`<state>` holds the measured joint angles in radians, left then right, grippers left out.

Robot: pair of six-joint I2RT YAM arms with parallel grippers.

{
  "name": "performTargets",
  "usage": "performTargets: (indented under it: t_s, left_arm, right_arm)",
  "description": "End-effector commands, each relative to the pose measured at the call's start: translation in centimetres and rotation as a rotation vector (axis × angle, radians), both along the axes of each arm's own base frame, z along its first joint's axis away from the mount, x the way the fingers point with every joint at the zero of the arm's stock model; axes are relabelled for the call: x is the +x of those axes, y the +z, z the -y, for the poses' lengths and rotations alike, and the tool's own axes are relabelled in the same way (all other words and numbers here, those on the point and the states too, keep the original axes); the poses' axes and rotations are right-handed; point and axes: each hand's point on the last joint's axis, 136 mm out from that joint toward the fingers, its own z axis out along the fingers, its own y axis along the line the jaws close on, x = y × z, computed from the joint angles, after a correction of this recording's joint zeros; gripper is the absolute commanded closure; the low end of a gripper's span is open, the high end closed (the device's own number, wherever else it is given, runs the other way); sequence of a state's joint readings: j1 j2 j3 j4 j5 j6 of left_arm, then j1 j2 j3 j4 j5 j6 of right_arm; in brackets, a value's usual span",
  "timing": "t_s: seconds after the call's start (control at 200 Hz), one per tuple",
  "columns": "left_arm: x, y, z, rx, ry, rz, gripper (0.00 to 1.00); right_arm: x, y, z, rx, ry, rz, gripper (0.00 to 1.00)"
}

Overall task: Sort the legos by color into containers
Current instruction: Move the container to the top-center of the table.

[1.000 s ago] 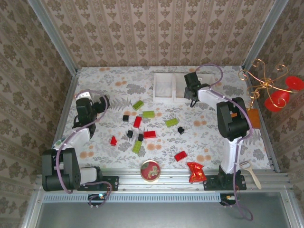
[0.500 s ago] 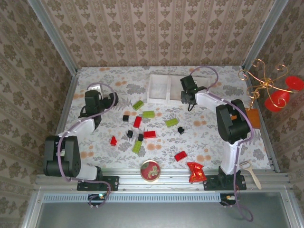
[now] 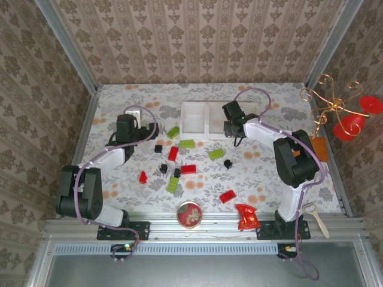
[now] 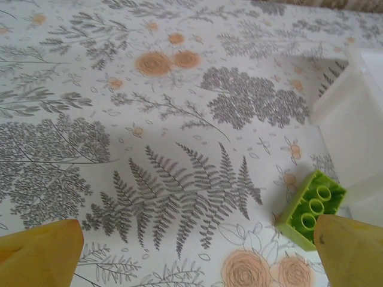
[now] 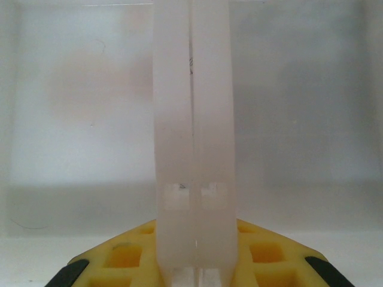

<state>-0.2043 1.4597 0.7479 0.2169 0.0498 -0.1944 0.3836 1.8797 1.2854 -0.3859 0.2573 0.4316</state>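
R tool [image 5: 192, 258] tight on white tray [image 3: 192, 118] divider; L tool [image 4: 194, 248] wide apart, empty.

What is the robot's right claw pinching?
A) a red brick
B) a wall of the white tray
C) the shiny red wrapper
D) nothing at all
B: the right wrist view shows the right claw closed on an upright dividing wall of the white tray, with no brick or wrapper between its sides.

We can read no text, label, brand or number anywhere. The lid of the round tin [image 3: 190, 214] is too small to tell.
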Motion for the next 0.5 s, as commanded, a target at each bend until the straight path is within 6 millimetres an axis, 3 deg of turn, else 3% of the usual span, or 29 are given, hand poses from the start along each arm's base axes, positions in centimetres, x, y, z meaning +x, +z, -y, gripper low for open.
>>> performTargets:
  t_s: [0.0, 0.19, 0.495]
  left_arm:
    - [-0.1, 0.1, 0.8, 0.049, -0.056, -0.014, 0.0]
    - [-0.5, -0.5, 0.8, 0.047, -0.053, -0.033, 0.0]
    - [-0.4, -0.2, 2.3, 0.054, -0.156, -0.086, 0.02]
  right_arm:
    - [-1.2, 0.3, 0.1, 0.03, -0.038, -0.019, 0.81]
    - [-0.8, -0.1, -0.1, 0.044, -0.06, -0.016, 0.75]
    - [-0.5, 1.0, -0.1, 0.038, -0.044, 0.009, 0.53]
